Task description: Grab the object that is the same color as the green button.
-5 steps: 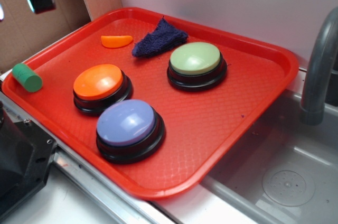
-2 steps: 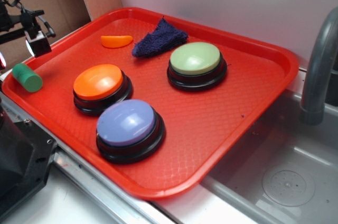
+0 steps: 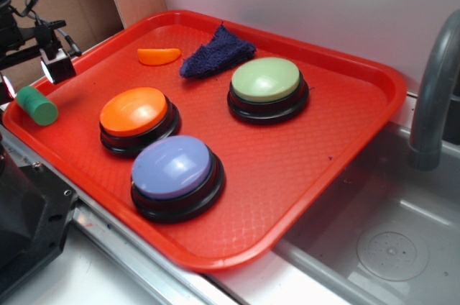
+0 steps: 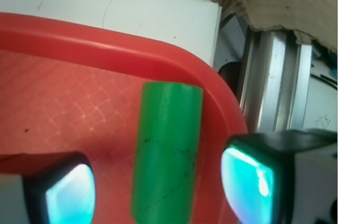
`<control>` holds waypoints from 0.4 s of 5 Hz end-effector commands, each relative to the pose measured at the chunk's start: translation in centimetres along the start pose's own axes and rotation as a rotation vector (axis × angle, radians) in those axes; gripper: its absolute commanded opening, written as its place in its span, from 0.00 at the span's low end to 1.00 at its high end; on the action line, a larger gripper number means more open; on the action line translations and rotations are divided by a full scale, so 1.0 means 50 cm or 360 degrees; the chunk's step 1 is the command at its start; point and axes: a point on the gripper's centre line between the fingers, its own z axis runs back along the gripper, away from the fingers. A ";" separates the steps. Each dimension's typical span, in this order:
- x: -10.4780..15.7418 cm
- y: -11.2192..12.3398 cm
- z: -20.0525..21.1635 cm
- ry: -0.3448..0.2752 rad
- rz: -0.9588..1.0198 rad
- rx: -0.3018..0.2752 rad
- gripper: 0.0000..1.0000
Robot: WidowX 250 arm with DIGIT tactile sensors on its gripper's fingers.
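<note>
Green cylinder [image 4: 167, 152] lies on the red tray [image 4: 95, 44] corner, between the spread, not touching fingers [image 4: 68, 192] of the gripper [image 4: 158, 184].

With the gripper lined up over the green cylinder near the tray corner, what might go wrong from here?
1. The green cylinder lies on its side between the open gripper's fingers; it might roll or squirt out on closing.
2. It rests against the red tray's raised rim, so one finger could catch the rim while descending.
</note>
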 end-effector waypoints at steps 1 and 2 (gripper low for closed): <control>-0.018 0.030 -0.027 0.0023 0.0027 -0.0056 1.00; -0.035 0.020 -0.053 0.0048 -0.0057 0.0006 1.00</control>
